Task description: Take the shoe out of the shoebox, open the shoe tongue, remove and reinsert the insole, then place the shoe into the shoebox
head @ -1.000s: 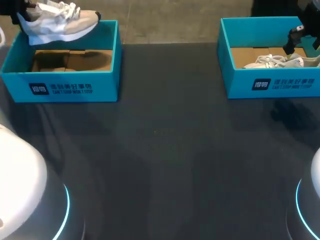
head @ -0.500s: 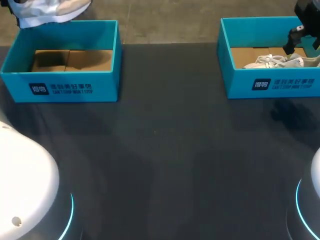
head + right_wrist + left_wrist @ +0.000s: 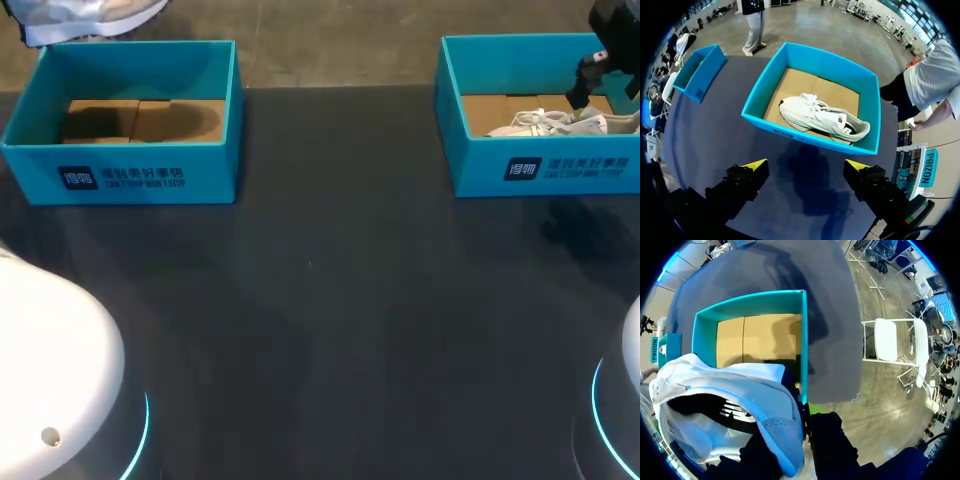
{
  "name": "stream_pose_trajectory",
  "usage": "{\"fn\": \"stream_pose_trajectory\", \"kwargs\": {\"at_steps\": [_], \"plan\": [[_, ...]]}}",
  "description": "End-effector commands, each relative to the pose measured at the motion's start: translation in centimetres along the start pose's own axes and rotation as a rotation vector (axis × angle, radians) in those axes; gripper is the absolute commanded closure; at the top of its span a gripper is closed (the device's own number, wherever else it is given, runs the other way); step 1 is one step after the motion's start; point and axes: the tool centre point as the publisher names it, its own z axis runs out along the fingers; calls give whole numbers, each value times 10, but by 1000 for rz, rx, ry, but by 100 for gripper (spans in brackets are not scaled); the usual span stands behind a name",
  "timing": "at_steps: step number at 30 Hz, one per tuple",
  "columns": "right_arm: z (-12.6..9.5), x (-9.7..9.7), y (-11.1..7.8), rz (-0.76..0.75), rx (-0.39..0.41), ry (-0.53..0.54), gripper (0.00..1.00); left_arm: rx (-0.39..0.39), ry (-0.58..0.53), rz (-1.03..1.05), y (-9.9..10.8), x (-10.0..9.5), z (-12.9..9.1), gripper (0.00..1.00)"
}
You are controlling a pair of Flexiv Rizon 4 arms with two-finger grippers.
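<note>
Left wrist view: the left tool grips the white shoe above the empty left shoebox, far left. A thin hold could slip and drop it past the worktop. The right tool hangs wide open and empty, near the right shoebox.

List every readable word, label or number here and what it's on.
Left shoebox front: dark square logo and two lines of dark print, too small to read.
Right shoebox front: the same print, also too small.
Lifted shoe: dark side mark, unreadable.
Boxed shoe: small dark side mark, unreadable.
</note>
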Motion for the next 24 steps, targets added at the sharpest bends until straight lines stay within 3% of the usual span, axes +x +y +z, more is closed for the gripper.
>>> {"fn": "stream_pose_trajectory", "kwargs": {"at_steps": [1,12,19,24], "plan": [[0,0,0,1,-1,-1,0,-45,3,-1,-7,-2,-1,100],[0,0,0,1,-1,-1,0,-45,3,-1,-7,-2,-1,100],[0,0,0,1,-1,-1,0,15,45,-49,-32,-11,-2,100],[0,0,0,1,-1,-1,0,12,41,-49,-52,-25,-6,100]]}}
